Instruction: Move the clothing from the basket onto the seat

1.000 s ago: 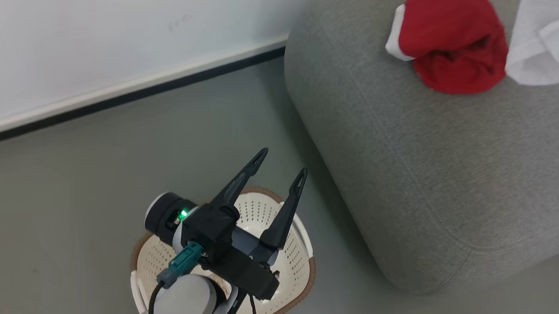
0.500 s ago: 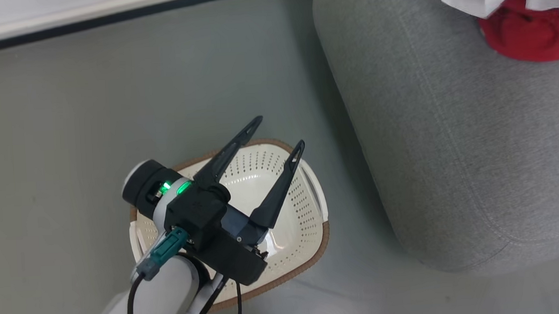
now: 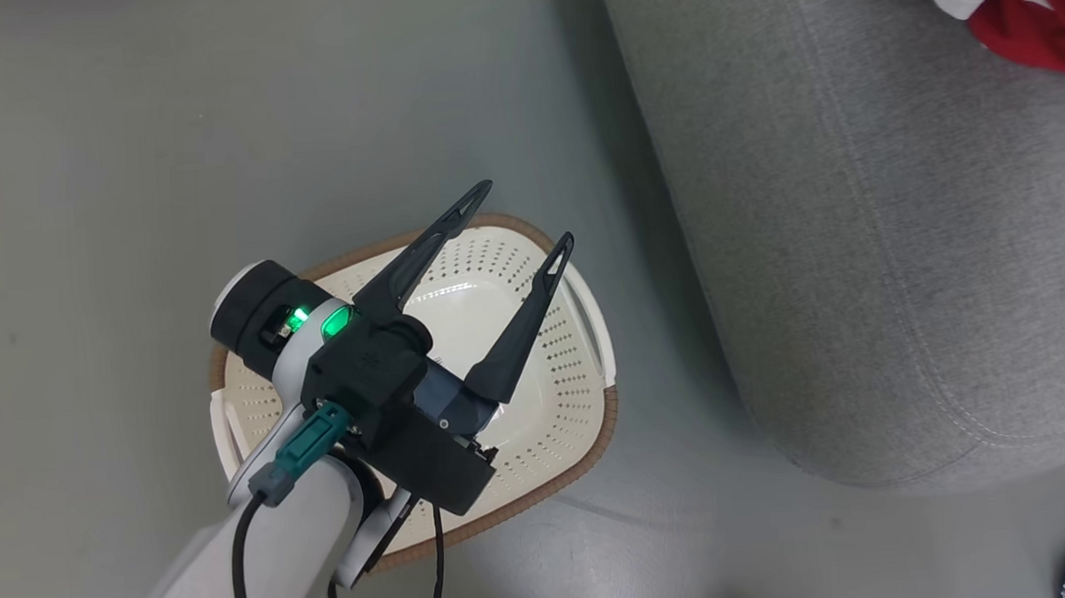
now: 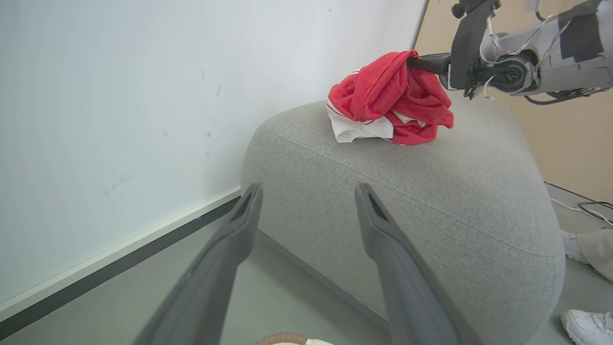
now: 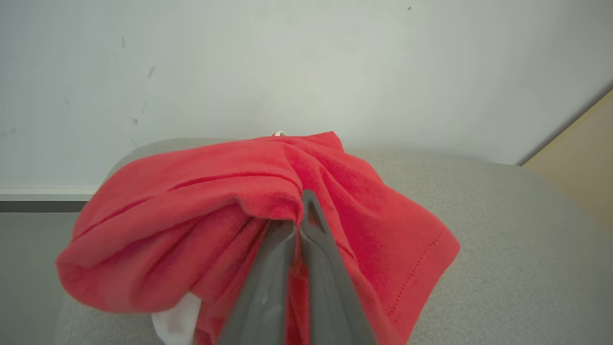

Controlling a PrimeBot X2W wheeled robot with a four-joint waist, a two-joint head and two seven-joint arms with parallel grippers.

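The cream basket (image 3: 583, 397) with a brown rim stands on the floor, and what shows of its inside is bare. My left gripper (image 3: 527, 214) hovers over it, open with nothing between its fingers (image 4: 239, 225). The red clothing (image 4: 390, 98) with white trim lies heaped on top of the grey seat (image 4: 431, 191). Its edge shows at the head view's top right (image 3: 1019, 23). My right gripper (image 4: 411, 61) is shut on a fold at the top of the heap; in the right wrist view its fingers (image 5: 287, 268) pinch red fabric (image 5: 191, 201).
The seat (image 3: 857, 227) stands just right of the basket. A white wall with a dark baseboard (image 4: 119, 268) runs behind both. White shoes (image 4: 586, 326) and a cable (image 4: 589, 213) lie on the floor beyond the seat.
The head camera has tipped down, so the wall left the picture and the basket rose in it. The white-trimmed garment came over the red one. My left gripper stays open over the basket.
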